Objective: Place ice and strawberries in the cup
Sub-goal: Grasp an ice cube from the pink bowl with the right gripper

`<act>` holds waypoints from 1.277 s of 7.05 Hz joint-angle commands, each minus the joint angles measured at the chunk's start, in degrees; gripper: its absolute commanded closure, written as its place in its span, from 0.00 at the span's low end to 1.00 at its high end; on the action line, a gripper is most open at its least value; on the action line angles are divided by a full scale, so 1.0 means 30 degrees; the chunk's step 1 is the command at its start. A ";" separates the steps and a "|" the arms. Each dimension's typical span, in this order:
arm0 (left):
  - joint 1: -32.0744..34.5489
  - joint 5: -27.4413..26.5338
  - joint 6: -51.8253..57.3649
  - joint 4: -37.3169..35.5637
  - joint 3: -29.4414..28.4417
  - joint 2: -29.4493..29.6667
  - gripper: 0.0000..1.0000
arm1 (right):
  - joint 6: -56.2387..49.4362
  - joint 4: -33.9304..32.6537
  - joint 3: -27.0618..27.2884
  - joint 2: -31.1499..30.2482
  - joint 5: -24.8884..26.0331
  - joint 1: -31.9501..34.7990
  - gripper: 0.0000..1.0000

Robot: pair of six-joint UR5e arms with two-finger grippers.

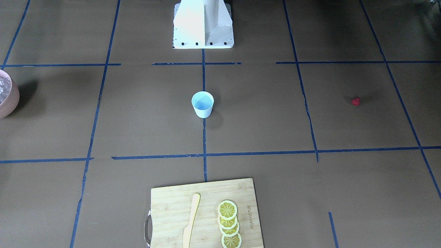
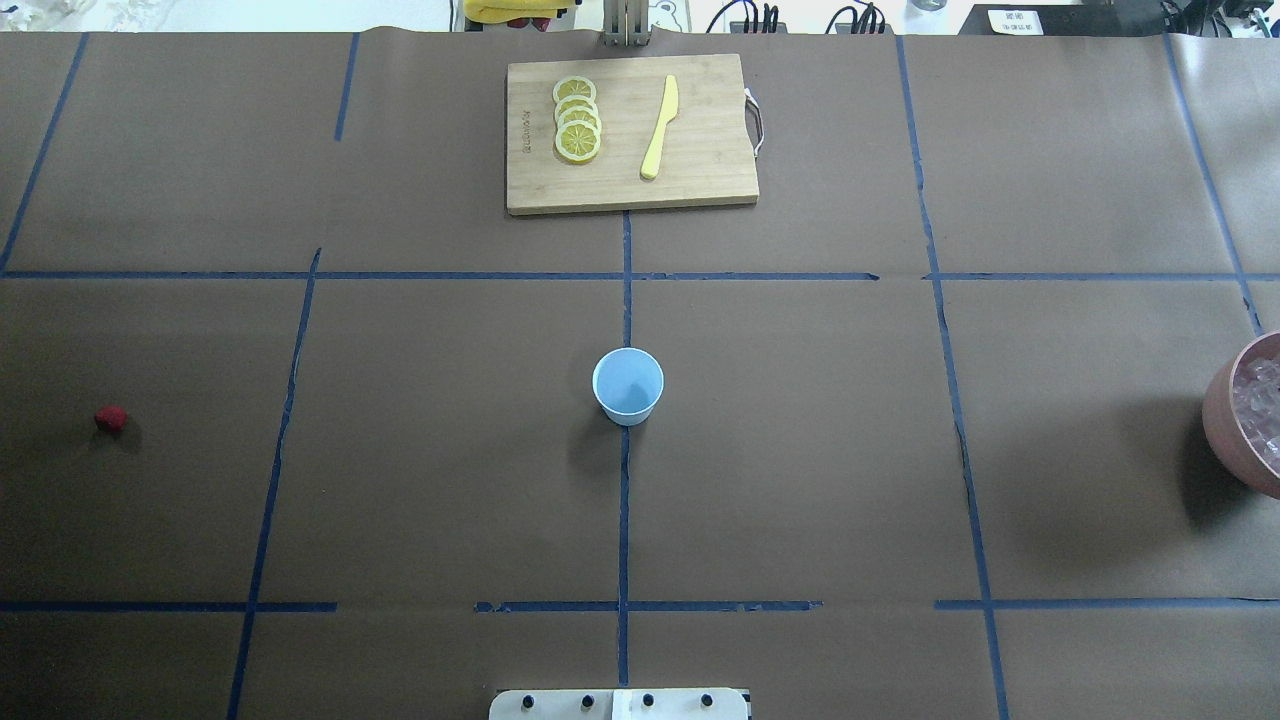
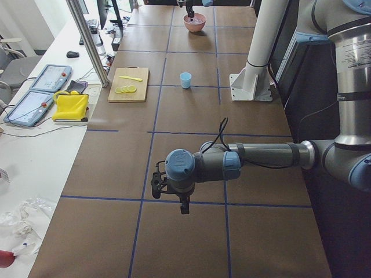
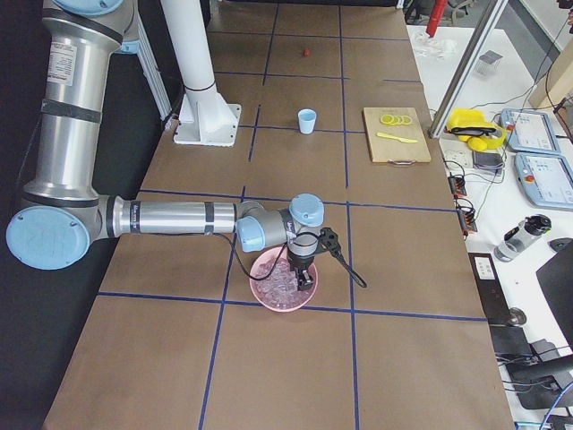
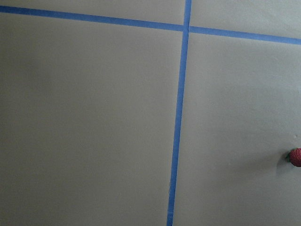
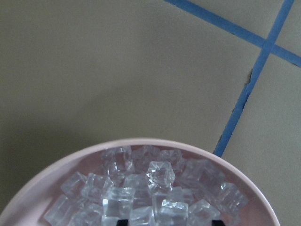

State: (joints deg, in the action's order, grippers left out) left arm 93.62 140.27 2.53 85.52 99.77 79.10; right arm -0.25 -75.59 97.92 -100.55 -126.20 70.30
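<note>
The white cup [image 2: 627, 385] with its pale-blue inside stands upright at the table's middle, also visible in the front view [image 1: 202, 104]. One small red strawberry [image 2: 110, 418] lies alone on the robot's left side; it shows at the right edge of the left wrist view [image 5: 295, 157]. Ice [image 6: 155, 193] in clear cubes fills the pink bowl [image 2: 1225, 420] at the table's right edge. My left gripper [image 3: 184, 207] hangs above the table near the strawberry's area; I cannot tell its state. My right gripper [image 4: 300, 269] points down over the bowl's ice; it is partly open, though whether it is moving cannot be told.
A wooden cutting board [image 2: 700, 190] on the far side carries lemon slices [image 2: 577, 118] and a yellow knife [image 2: 660, 128]. The robot's white base [image 1: 203, 34] stands behind the cup. Tablets and a yellow cloth [image 3: 71, 104] lie on the side bench.
</note>
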 commanded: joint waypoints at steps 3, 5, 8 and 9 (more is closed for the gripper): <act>0.0023 0.0000 0.0008 0.0000 0.0113 0.0000 0.00 | -0.0006 -0.0029 -0.0062 0.0001 0.0172 -0.0143 0.39; 0.0023 0.0000 -0.0021 -0.0001 0.0171 0.0000 0.00 | -0.0064 0.0000 -0.0033 -0.0087 0.0172 -0.0113 0.74; 0.0023 0.0030 -0.0109 -0.0029 0.0289 0.0000 0.00 | -0.0211 -0.0203 0.0900 -0.0438 0.0085 0.0497 1.00; -0.0006 0.0030 -0.0109 -0.0001 0.0318 0.0000 0.00 | -0.0211 -0.1307 0.2094 -0.0352 -0.0148 0.1372 1.00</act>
State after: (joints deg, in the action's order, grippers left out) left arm 93.68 140.35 2.26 85.47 100.62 79.10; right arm -0.86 -76.81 100.91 -101.66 -126.04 71.94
